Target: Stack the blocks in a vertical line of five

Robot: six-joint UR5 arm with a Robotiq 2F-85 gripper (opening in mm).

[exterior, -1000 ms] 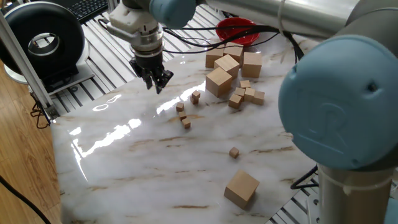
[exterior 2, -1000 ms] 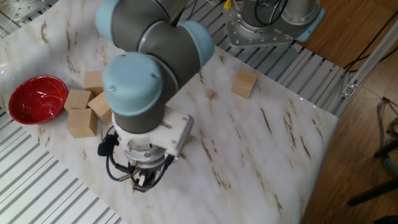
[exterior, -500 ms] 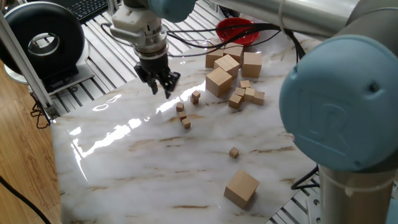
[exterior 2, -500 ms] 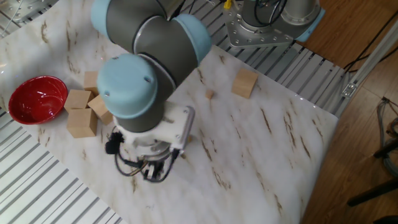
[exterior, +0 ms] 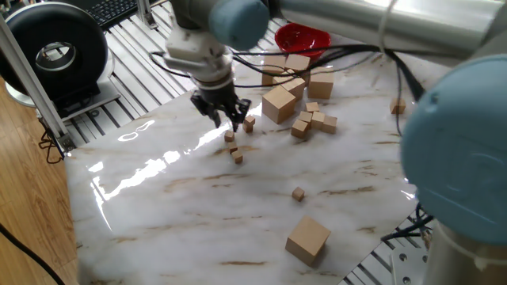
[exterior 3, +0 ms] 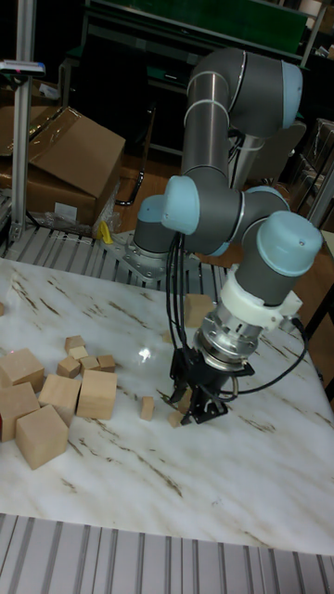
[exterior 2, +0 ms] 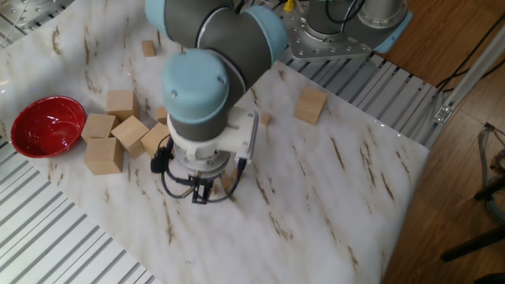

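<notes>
The gripper hangs low over the marble table, just left of centre in the upper half of one fixed view, its fingers spread apart and holding nothing. The blocks of the task — the tiniest plain wood cubes — lie loose, save for two stacked one on the other. A stack of two small cubes sits just to the right of the fingertips, near them but apart. Three more form a short run just below the gripper, toward the lower right: the nearest cube lies almost directly under the fingertips, then the middle cube, then the lowest cube. A sixth, the stray cube, rests alone well apart, toward the lower centre of the frame.

The coming move seems to turn on that nearest cube: it lies a shade below and right of the open fingers, so a short drop with a slight shift would likely bring the jaws around it. As a cube it has no long axis, yet its neighbours crowd close — the fingers risk nudging them.

In the tall fixed view the gripper points down at the table with a small cube just beside its tips. Bigger wooden cubes and a red bowl stand toward the upper right.
</notes>
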